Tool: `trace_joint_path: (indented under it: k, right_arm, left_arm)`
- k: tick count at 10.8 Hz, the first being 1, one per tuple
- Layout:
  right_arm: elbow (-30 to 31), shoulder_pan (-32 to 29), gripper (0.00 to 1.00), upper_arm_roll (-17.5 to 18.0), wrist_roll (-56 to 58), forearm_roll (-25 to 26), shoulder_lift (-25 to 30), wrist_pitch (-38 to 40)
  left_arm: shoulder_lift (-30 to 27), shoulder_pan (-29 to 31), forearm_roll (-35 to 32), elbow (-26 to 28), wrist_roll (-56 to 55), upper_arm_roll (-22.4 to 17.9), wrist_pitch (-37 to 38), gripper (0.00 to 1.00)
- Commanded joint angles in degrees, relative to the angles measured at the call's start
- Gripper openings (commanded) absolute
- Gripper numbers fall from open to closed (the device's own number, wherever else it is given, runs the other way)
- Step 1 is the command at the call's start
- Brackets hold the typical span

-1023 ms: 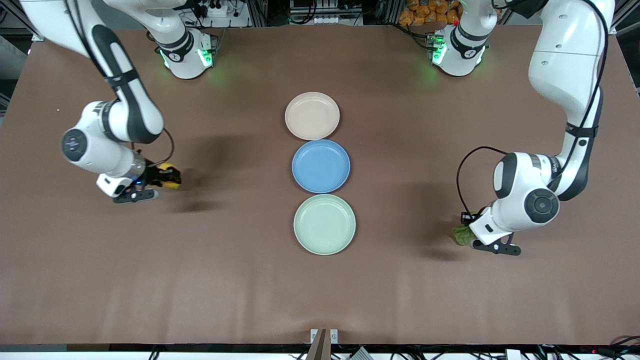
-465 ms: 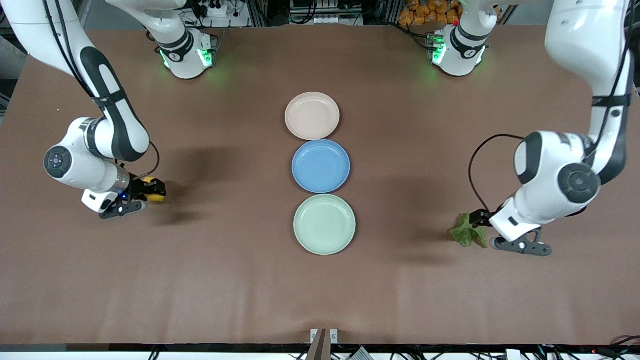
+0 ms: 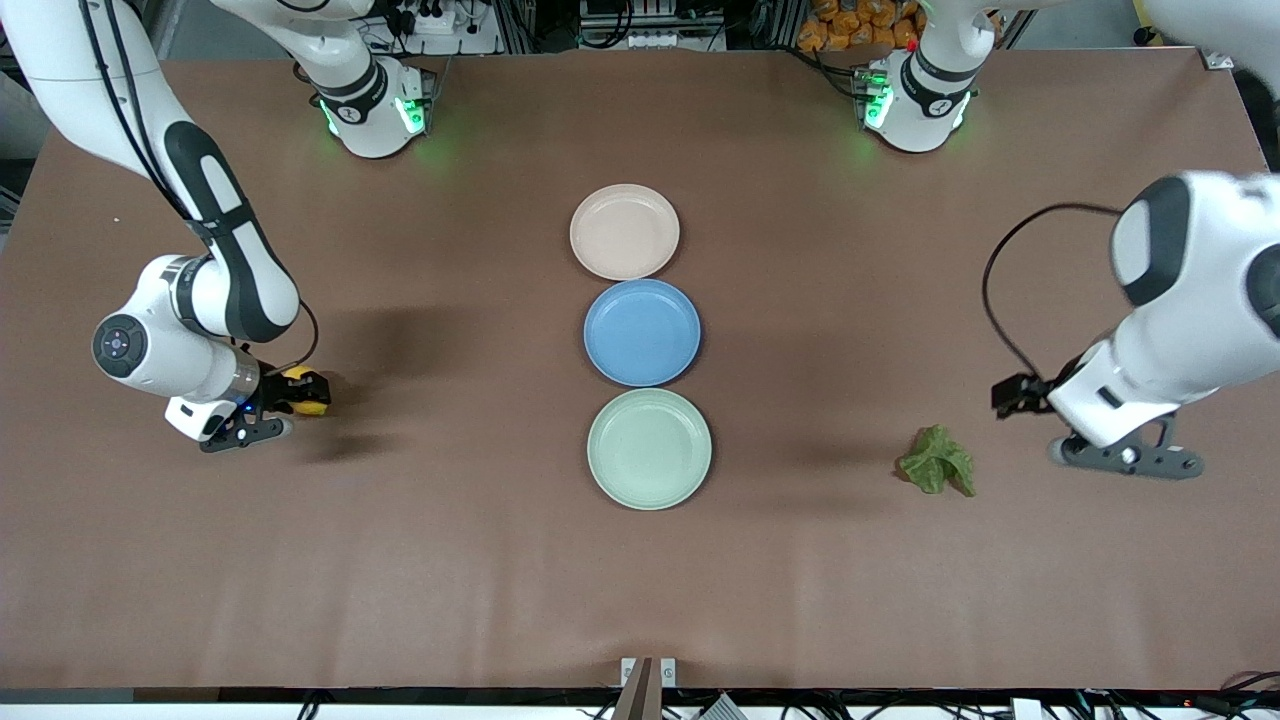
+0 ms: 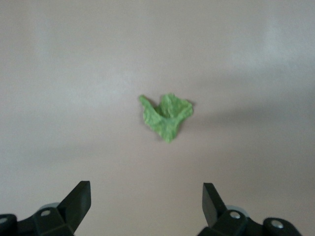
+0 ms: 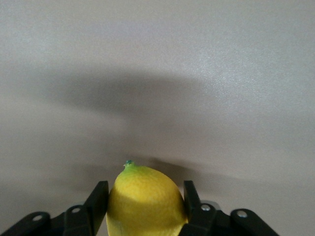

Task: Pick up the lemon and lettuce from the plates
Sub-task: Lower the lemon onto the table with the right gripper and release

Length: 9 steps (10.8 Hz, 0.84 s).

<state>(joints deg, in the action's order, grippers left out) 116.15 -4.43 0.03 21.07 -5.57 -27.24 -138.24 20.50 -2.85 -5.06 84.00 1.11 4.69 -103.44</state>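
The yellow lemon (image 3: pixel 308 391) is clamped between the fingers of my right gripper (image 3: pixel 298 392), low over the bare table toward the right arm's end. It fills the jaws in the right wrist view (image 5: pixel 145 209), where the right gripper (image 5: pixel 145 186) is shut on it. The green lettuce (image 3: pixel 937 471) lies loose on the table toward the left arm's end, off any plate. My left gripper (image 3: pixel 1012 394) is open and empty above the table beside the lettuce. The left wrist view shows the lettuce (image 4: pixel 166 116) well clear of the left gripper (image 4: pixel 146 192). The beige-pink plate (image 3: pixel 624 232) and the mint green plate (image 3: pixel 649 449) are empty.
A bright blue plate (image 3: pixel 642 332) sits empty between the two other plates in a row down the middle of the table. The brown table top (image 3: pixel 470 560) stretches wide at both ends.
My left gripper has let go of the lettuce, risen and drawn away toward the left arm's end. My right gripper carried the lemon a little toward the right arm's end.
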Motion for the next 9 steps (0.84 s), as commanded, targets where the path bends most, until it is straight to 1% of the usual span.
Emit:
trace_joint_path:
  k: [1, 4, 6, 8, 9]
  right_arm:
    - [-1.10, -0.85, 1.00, 0.85, -1.47, 0.03, -0.27, 1.04]
    - [-1.19, -0.76, 1.00, 0.76, -1.20, 0.03, 1.48, 1.04]
    - [-1.10, -0.67, 1.00, 0.76, -1.82, 0.29, 4.37, 1.65]
    - [-0.93, -0.67, 1.00, 0.68, -1.29, 1.26, 7.54, 4.55]
    - [0.03, -0.76, 1.00, 0.59, -1.29, 2.74, 9.81, 5.43]
  left_arm:
    - [-5.27, -0.40, 0.05, -1.82, 1.09, 0.32, 5.35, 1.00]
    - [-9.94, 0.38, 0.75, -1.73, 0.30, -0.03, 5.44, 1.00]
    - [-12.05, 0.65, 0.92, -1.30, -0.84, -0.38, 5.35, 1.00]
    - [-13.90, 1.61, 1.97, -0.94, -1.64, -0.38, 5.44, 1.00]
    - [-13.99, 3.01, 3.55, -0.85, -1.55, -0.38, 5.44, 1.00]
